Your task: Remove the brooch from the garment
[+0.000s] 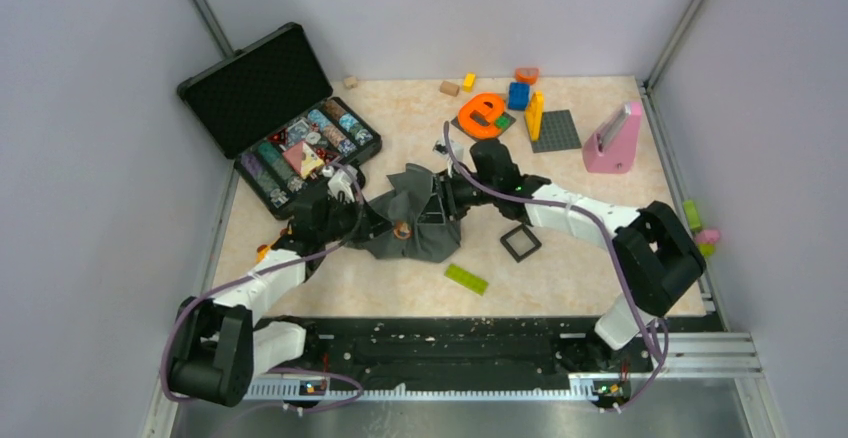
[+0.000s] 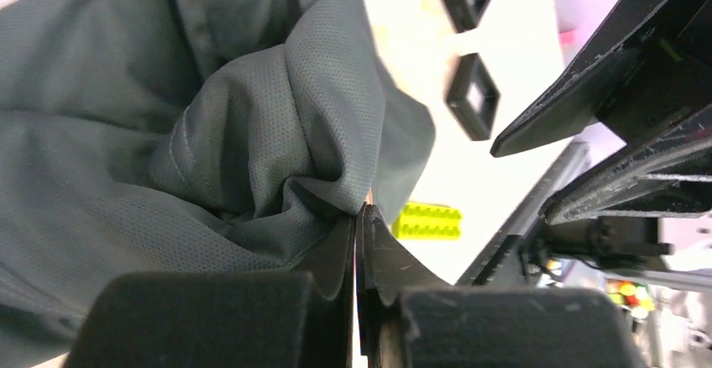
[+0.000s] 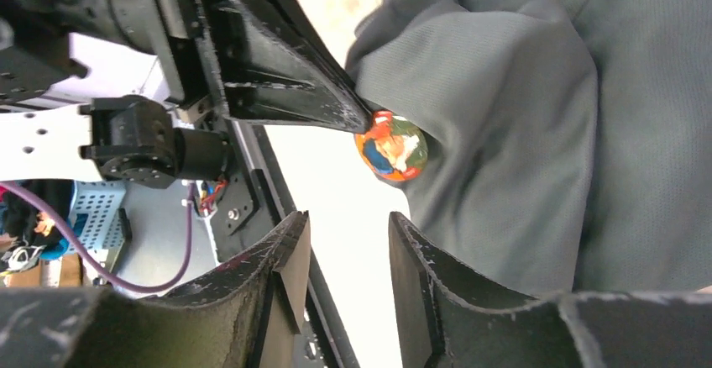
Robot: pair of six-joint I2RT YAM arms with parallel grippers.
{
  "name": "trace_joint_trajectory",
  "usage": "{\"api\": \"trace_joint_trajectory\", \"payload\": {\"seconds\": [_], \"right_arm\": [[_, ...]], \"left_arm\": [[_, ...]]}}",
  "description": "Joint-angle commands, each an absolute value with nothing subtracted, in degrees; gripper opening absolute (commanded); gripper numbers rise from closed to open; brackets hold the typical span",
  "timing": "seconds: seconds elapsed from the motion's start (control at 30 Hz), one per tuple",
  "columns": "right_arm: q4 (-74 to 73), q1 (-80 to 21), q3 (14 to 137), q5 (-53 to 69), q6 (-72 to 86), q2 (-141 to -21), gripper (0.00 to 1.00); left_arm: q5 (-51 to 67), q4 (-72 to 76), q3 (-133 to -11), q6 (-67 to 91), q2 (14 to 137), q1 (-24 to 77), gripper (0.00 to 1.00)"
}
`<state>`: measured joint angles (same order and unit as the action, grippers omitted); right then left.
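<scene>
Brooch (image 3: 391, 145) just ahead of right gripper (image 3: 348, 218)

No legible text, number or brand in any view.
Brooch (image 3: 392, 145), centre of the right wrist view: coloured picture on its face, no lettering made out.
Orange toy (image 1: 484, 114), upper middle of the top view: letter-like shape, a lowercase e.

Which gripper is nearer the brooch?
Left. The left gripper pinches the garment with its tip right beside the brooch; the right gripper hangs open a short way back from it, not touching.
</scene>
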<state>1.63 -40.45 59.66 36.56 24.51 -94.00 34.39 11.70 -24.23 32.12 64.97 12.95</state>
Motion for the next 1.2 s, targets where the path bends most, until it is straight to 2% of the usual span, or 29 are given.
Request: {"api": "trace_joint_trajectory", "payload": {"seconds": [0.0, 0.1, 0.2, 0.9, 1.07, 1.17], "right_arm": [[5.08, -41.65, 57.93, 36.66, 24.91, -87.79, 0.44], [12.96, -41.75, 54.38, 38.57, 31.36, -85.54, 0.51], [17.25, -41.75, 52.89, 38.22, 36.27, -85.36, 0.52], [12.99, -41.48, 53.68, 30.63, 36.07, -89.55, 0.48], [18.32, -41.53, 53.54, 35.56, 38.28, -91.31, 0.39], [19.47, -41.70, 53.97, 36.31, 39.06, -91.87, 0.30]], "left_arm": [[43.81, 20.91, -25.88, 43.11, 64.02, 11.77, 0.00], [47.89, 26.45, -25.78, 48.48, 65.55, 11.07, 0.00], [50.97, 30.15, -26.05, 52.03, 67.56, 10.33, 0.00], [51.81, 27.70, -27.52, 51.05, 66.50, 9.94, 0.00], [52.31, 28.38, -27.60, 51.38, 67.18, 9.93, 0.00], [52.54, 28.65, -27.49, 51.30, 67.66, 9.91, 0.00]]}}
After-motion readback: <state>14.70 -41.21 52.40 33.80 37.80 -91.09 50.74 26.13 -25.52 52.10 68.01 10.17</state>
